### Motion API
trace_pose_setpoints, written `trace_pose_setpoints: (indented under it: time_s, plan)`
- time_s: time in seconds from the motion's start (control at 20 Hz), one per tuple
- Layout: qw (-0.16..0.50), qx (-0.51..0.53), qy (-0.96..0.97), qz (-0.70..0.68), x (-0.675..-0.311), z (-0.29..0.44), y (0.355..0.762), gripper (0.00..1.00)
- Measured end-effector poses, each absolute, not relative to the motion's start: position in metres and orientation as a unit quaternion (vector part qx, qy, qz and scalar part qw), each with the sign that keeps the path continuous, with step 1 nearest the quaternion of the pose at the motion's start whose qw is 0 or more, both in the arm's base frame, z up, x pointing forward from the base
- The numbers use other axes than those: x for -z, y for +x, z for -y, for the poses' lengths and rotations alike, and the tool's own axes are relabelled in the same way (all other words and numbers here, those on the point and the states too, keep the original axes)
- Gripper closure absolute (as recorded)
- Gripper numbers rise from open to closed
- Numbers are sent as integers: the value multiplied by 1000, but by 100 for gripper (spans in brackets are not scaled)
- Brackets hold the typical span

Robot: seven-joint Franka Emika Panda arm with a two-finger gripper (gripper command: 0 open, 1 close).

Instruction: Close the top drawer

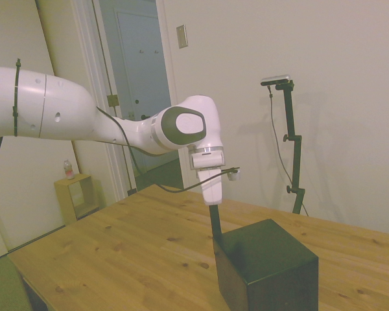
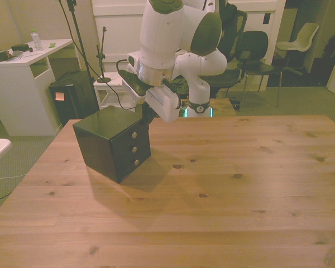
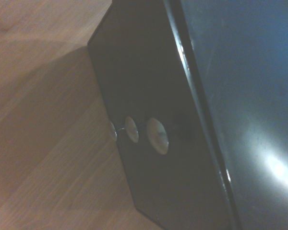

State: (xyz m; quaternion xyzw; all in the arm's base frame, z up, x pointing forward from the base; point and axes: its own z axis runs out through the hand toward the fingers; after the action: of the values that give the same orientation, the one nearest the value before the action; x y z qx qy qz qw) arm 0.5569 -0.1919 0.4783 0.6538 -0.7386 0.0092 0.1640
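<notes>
The small black cabinet (image 2: pixel 109 142) stands on the wooden table (image 2: pixel 223 201) toward the front view's left. Its top drawer (image 2: pixel 130 135) sits level with the two drawer fronts below it, each with a round pale knob. My gripper (image 2: pixel 147 119) hangs at the cabinet's upper edge, just above that drawer's front, with its dark fingers together and holding nothing. In the side view the gripper (image 1: pixel 215 225) is at the left corner of the cabinet (image 1: pixel 266 265), and the drawer fronts are hidden. The wrist view looks down the glossy front of the cabinet, with three knobs in a line.
Off the table at the front view's left are a white desk (image 2: pixel 22 78) and a black bin (image 2: pixel 72 95). Dark chairs (image 2: pixel 251 50) stand behind the robot's base. A doorway (image 1: pixel 139 84) shows in the side view.
</notes>
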Motion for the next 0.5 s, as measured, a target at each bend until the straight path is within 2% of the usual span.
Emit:
trace_pose_setpoints:
  time_s: [0.5]
  plan:
    - [164, -3, 651, 741, -477, 193, 559, 100]
